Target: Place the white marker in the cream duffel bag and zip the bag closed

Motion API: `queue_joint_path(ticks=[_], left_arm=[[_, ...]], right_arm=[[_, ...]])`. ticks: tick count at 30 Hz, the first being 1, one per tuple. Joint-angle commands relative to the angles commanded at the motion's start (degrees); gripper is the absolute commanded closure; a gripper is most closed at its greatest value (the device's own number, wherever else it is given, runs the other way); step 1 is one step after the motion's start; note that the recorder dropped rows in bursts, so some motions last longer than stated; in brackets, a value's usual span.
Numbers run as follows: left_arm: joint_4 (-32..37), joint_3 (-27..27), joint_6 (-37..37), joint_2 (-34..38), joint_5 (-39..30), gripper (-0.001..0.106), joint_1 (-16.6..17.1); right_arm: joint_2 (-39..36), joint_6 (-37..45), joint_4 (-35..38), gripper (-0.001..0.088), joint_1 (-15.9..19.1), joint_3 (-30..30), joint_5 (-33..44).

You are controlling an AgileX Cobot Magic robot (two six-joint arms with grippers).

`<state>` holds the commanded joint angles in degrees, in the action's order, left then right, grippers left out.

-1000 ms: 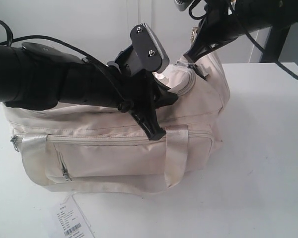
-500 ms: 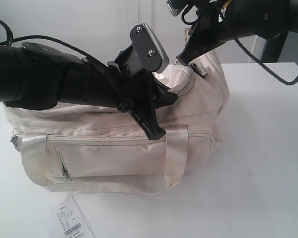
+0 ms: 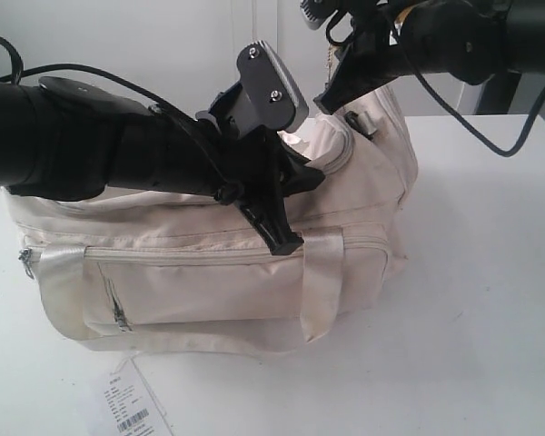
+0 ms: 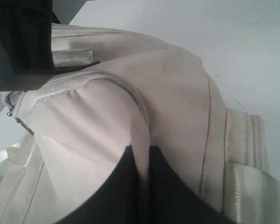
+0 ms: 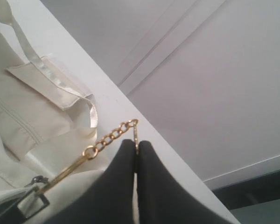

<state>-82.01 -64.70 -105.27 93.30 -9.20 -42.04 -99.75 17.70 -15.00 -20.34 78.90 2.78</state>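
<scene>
One white table (image 3: 472, 300) (pale wall (image 3: 118, 36) behind) carries the cream duffel bag (image 3: 209, 272) mid-frame, barcode label (image 3: 132, 409) lower left. Left gripper (image 4: 141, 154) pinches bag fabric; right gripper (image 5: 136, 145), upper right, pinches the gold chain (image 5: 109, 136).

We see the cream duffel bag (image 4: 177, 93) filling most of the frame. The left gripper (image 4: 141, 150) is at six o'clock, its two dark fingers (image 4: 107, 196) pressed together on a fold of the bag's fabric (a cream strip runs up between them). A curved zipper seam (image 4: 102, 75) arcs from nine o'clock toward the fingertips. A shiny strap handle (image 4: 247, 186) lies at four o'clock against the bag's side. The white table (image 4: 242, 37) shows at one o'clock. We can't identify the dark shape (image 4: 23, 42) at eleven o'clock.
</scene>
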Motion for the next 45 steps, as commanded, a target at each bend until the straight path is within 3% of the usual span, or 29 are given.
queue_joint_path(ticks=[13,24,27,31,33,38,41,45], left_arm=[[0.00,0.00,0.11,0.00,-0.11,0.105,0.00],[0.00,0.00,0.50,0.00,0.02,0.105,0.00],[0.00,0.00,0.50,0.00,0.13,0.105,0.00],[-0.30,0.00,0.50,0.00,0.25,0.104,0.00],[-0.30,0.00,0.50,0.00,0.74,0.096,0.00],[-0.30,0.00,0.50,0.00,0.77,0.064,0.00],[-3.08,0.00,0.50,0.00,3.66,0.044,0.00],[-8.61,0.00,2.12,0.00,10.36,0.028,0.00]], right_arm=[[-2.15,0.00,0.00,0.0868,0.48,1.41,-4.95],[-3.02,0.00,0.00,0.0866,0.48,1.65,-2.78],[-3.02,0.00,0.00,0.0797,0.48,1.65,-1.41],[-3.02,0.00,0.00,0.0621,0.48,1.65,0.51],[-3.02,-0.15,0.00,0.0511,0.48,1.65,1.24],[-2.41,-4.22,0.00,0.0297,0.48,1.65,3.37],[-0.52,-6.14,0.00,0.0263,0.48,1.65,6.74],[2.48,-9.23,0.00,0.0263,0.48,1.65,13.70]])
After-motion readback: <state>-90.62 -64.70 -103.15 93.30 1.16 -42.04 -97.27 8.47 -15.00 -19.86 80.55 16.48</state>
